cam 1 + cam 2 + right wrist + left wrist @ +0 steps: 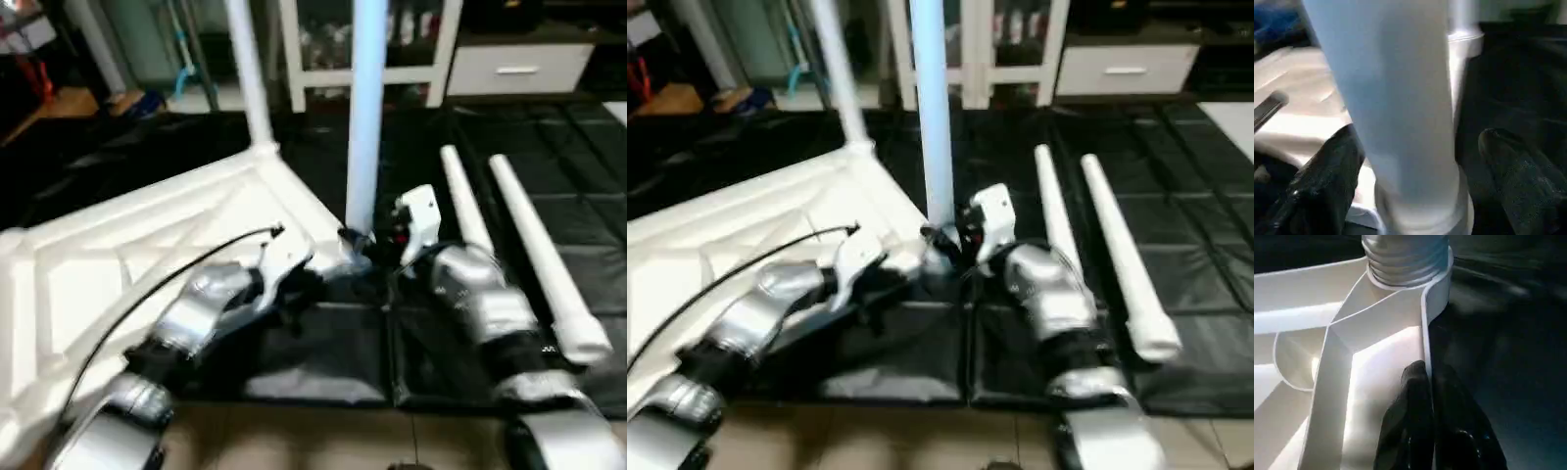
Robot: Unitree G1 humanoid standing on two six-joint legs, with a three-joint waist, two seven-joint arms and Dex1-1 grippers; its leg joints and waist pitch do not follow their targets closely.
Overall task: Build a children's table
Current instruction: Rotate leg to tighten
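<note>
Two legs (529, 255) lie right of the tabletop (118, 255) on mats (323, 362)

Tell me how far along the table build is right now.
Roughly halfway. Two legs stand upright in corner sockets of the upturned tabletop: the far leg and the near leg. In hand: the left hand is shut on the tabletop's edge rib, while the right hand sits open around the near leg's base. Left: two loose legs lying on the black mat.

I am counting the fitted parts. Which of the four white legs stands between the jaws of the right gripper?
The near upright leg, at the tabletop's near corner; the right gripper straddles it. Another leg stands farther back, and two lie on the mat.
</note>
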